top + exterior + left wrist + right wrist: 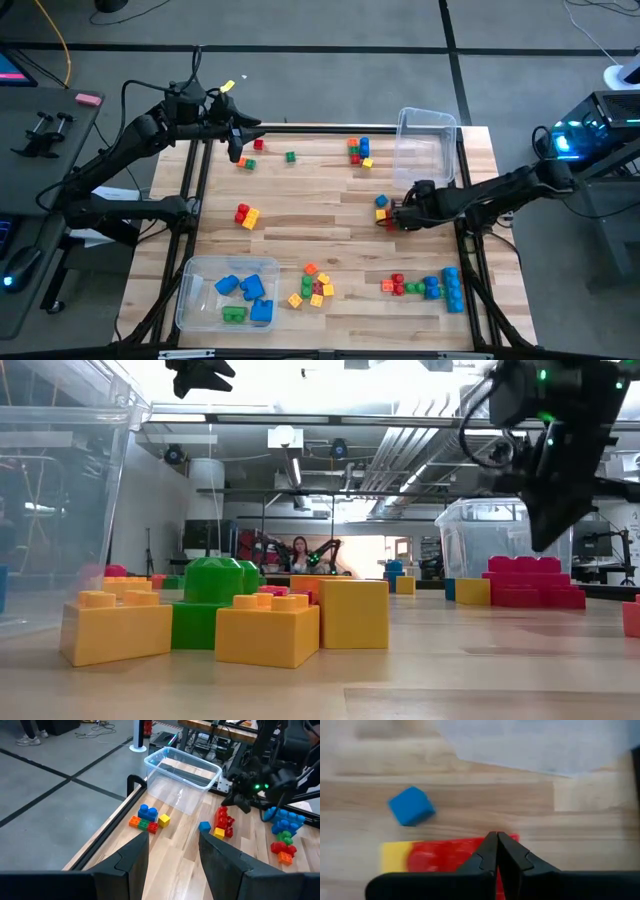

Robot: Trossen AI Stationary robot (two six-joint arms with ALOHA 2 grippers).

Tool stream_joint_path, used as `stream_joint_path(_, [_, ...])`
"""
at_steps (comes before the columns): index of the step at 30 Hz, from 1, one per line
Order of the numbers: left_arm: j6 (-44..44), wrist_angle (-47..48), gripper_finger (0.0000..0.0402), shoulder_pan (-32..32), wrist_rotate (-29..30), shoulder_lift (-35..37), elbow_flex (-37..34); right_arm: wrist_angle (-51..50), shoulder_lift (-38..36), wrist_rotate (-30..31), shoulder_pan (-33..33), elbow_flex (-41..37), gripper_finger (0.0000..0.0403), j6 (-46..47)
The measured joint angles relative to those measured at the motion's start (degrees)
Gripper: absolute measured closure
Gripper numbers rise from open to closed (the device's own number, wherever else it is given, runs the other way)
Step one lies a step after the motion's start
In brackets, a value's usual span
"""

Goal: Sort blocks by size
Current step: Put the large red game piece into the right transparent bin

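Hovering above the desk's far left corner, the left pincer has its fingers apart and empty, near a red and orange block. A clear bin at the near edge holds blue and green bricks. More blocks lie scattered across the wood. An empty bin stands at the far right. Beside it, the right pincer is pressed together over a red block, touching a yellow one; a blue cube lies near.

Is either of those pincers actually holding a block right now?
No. The right pincer is shut with nothing between its fingers, just over a red block. The left pincer hangs open and empty.
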State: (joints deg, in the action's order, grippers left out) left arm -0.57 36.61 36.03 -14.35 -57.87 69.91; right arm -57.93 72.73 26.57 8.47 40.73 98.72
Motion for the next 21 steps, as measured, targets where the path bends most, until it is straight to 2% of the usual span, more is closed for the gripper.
stream_joint_path(7, [0.3,0.0,0.0241,0.0,0.0,0.0,0.0,2.5,0.4,1.8,-0.2,-1.4,0.0402,1.3])
stream_joint_path(18, [0.5,0.0,0.0241,0.0,0.0,0.0,0.0,19.8,0.5,-3.1,-0.1,-1.4,0.0402,-11.3])
stream_joint_path(21, [1.0,0.0,0.0241,0.0,0.0,0.0,0.0,20.0,0.4,-2.6,0.4,0.8,0.0402,-14.8])
